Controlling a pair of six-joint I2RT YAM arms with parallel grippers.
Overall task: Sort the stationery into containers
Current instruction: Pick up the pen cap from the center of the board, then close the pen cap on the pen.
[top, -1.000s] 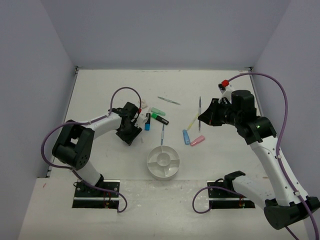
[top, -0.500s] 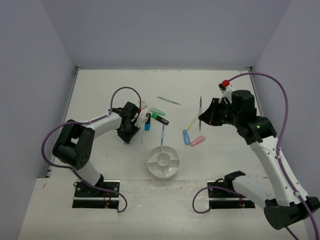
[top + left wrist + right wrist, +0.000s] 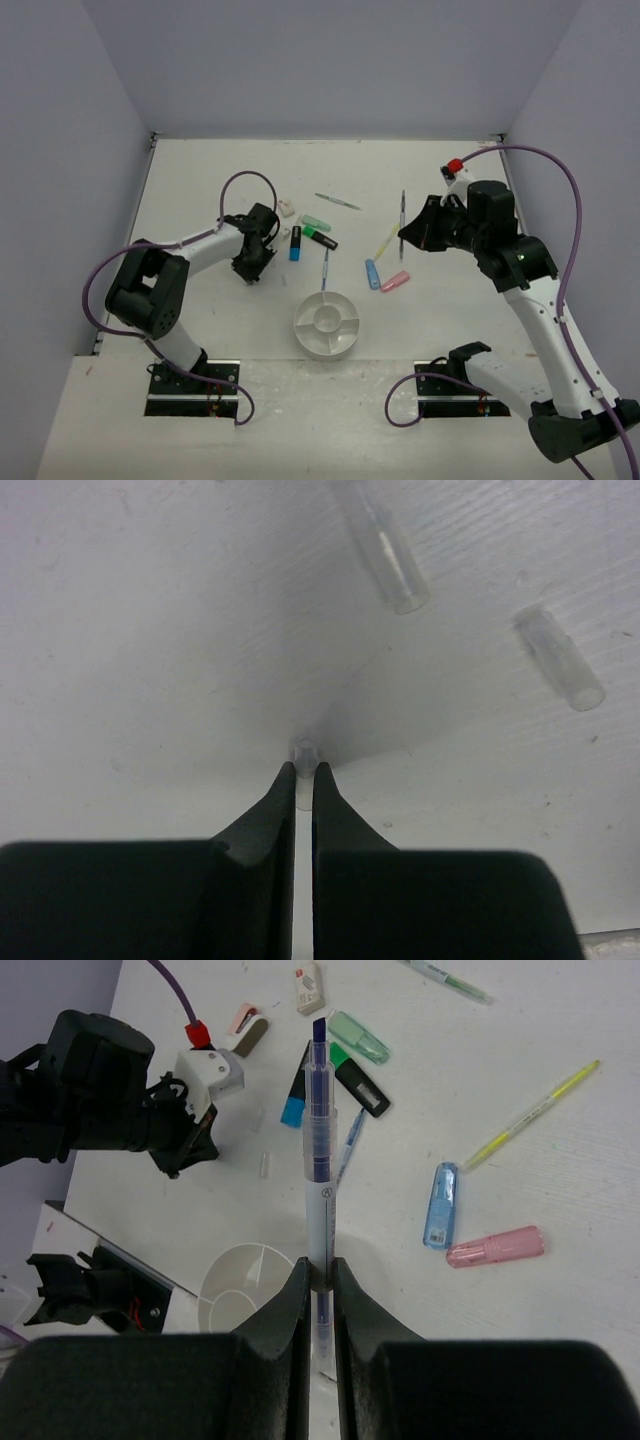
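My right gripper (image 3: 320,1265) is shut on a blue-grey pen (image 3: 318,1110) and holds it above the table, right of centre in the top view (image 3: 402,215). The white divided dish (image 3: 326,324) sits near the front centre and also shows in the right wrist view (image 3: 240,1280). My left gripper (image 3: 305,768) is down at the table (image 3: 251,274), its jaws nearly closed on a small clear cap (image 3: 303,750). A blue highlighter (image 3: 295,243), a green one (image 3: 316,222), a black one (image 3: 320,238), a blue pen (image 3: 324,268), a yellow pen (image 3: 385,243), a grey pen (image 3: 337,201) and an eraser (image 3: 287,208) lie on the table.
A light blue highlighter (image 3: 372,273) and a pink highlighter (image 3: 395,281) lie right of the dish. Two more clear caps (image 3: 385,555) (image 3: 560,658) lie on the table beyond my left gripper. White walls enclose the table on three sides.
My left gripper has drawn back slightly toward the left, uncovering the eraser behind it. My right gripper has stayed almost in place with the pen.
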